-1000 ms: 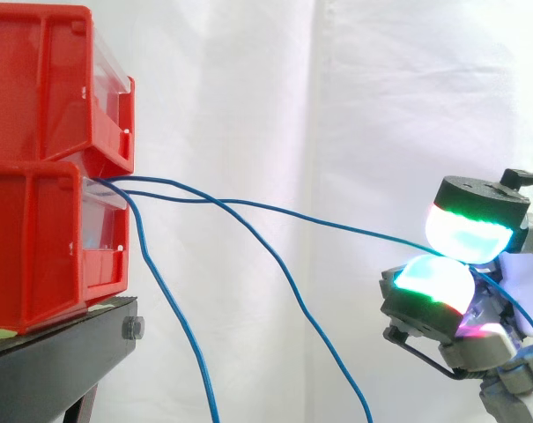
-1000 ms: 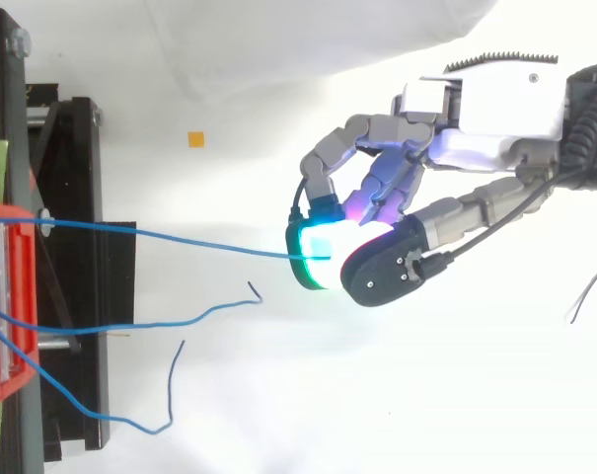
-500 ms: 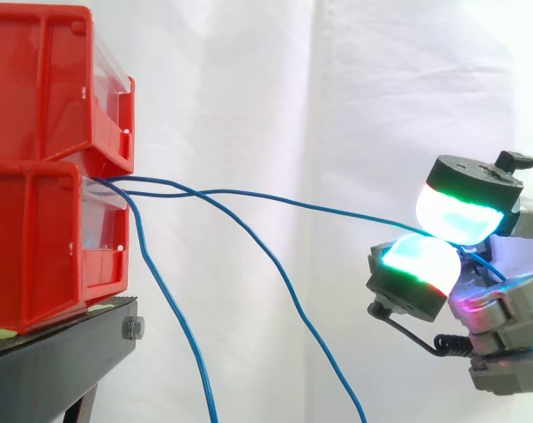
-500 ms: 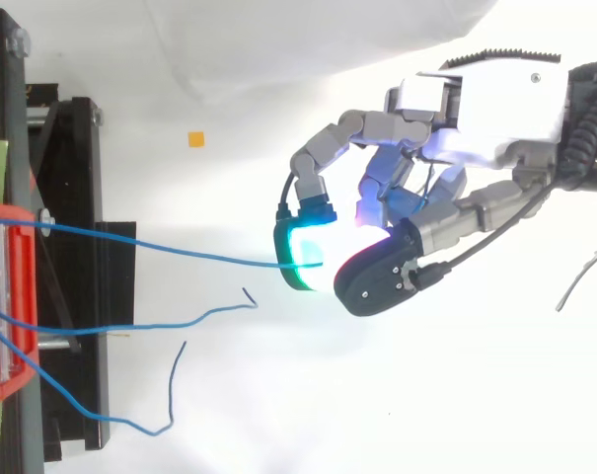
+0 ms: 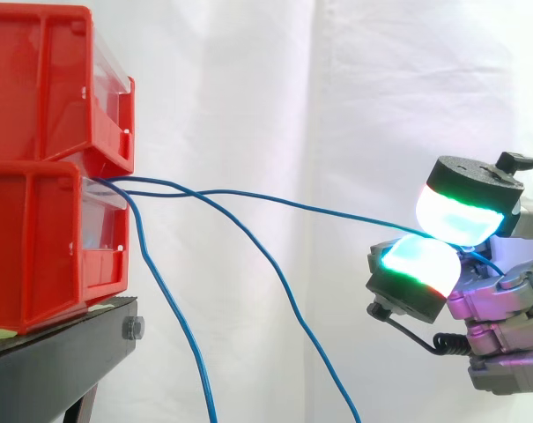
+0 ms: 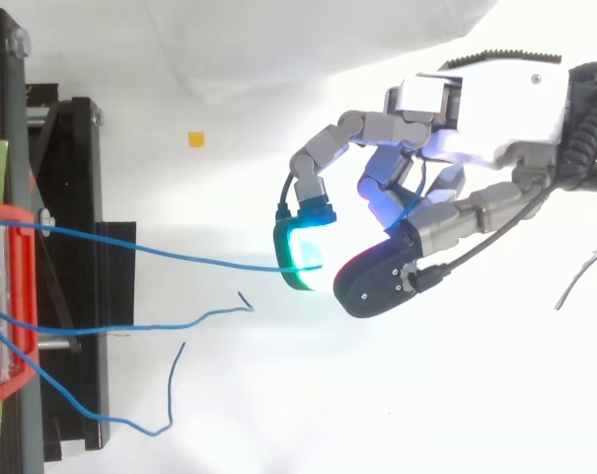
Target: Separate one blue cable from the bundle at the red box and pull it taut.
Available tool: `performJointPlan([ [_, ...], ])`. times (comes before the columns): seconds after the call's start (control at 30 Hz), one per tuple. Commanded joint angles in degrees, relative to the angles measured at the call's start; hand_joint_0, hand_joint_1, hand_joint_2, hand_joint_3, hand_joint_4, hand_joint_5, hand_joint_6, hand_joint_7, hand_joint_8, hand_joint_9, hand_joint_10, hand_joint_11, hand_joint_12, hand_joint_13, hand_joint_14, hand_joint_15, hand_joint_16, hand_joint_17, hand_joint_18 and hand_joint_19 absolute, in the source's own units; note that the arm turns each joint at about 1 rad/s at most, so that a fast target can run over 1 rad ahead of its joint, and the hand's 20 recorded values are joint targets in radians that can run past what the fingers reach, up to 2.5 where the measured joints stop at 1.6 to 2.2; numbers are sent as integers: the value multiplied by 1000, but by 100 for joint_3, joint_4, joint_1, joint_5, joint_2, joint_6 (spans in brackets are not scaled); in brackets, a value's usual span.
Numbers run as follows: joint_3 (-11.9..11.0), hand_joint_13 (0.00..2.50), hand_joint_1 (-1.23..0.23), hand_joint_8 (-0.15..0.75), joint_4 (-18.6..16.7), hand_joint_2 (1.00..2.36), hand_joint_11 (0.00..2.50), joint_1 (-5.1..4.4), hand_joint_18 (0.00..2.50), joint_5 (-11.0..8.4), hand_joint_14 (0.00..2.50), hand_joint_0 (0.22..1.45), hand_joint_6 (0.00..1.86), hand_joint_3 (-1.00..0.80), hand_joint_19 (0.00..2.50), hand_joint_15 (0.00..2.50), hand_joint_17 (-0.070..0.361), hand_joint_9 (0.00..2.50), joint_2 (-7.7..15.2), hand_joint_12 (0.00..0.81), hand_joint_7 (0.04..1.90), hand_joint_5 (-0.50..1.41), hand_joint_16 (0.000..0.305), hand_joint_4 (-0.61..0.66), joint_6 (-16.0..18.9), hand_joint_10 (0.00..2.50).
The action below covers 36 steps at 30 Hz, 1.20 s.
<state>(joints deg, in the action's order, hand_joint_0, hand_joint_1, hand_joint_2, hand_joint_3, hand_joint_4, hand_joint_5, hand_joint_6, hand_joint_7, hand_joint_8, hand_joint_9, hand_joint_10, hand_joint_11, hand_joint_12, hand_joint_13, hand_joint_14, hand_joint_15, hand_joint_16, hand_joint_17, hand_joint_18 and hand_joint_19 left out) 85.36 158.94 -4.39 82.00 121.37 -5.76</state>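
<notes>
Step in hand: the grasp. Hand [image 6: 485,99] sits at 3 o'clock in the top view, curled, with two glowing pads [image 5: 458,218] pinching one blue cable [image 5: 292,204]. That cable runs from the lower red bin [image 5: 28,247] at 9 o'clock across to the pinch. It is slightly bowed and not yet taut. Two loose cables [image 5: 173,317] hang toward 6 o'clock, apart from it. Next, you likely draw the hand toward 3 o'clock, holding the pinch firm so the cable doesn't slip.
</notes>
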Motion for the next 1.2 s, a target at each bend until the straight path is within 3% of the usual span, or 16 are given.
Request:
performJointPlan([
  [0.0,-2,1052,-733,275,6,1019,1636,0,1176,0,1858,611,882,-77,1405,1484,102,1048,0,357,1165,-120,45,-106,-4,1294],
  [1.17,7,1098,-733,274,6,1019,1695,0,1152,0,1775,616,877,-79,1358,1509,99,1078,0,357,1179,-123,44,-122,4,1210],
])
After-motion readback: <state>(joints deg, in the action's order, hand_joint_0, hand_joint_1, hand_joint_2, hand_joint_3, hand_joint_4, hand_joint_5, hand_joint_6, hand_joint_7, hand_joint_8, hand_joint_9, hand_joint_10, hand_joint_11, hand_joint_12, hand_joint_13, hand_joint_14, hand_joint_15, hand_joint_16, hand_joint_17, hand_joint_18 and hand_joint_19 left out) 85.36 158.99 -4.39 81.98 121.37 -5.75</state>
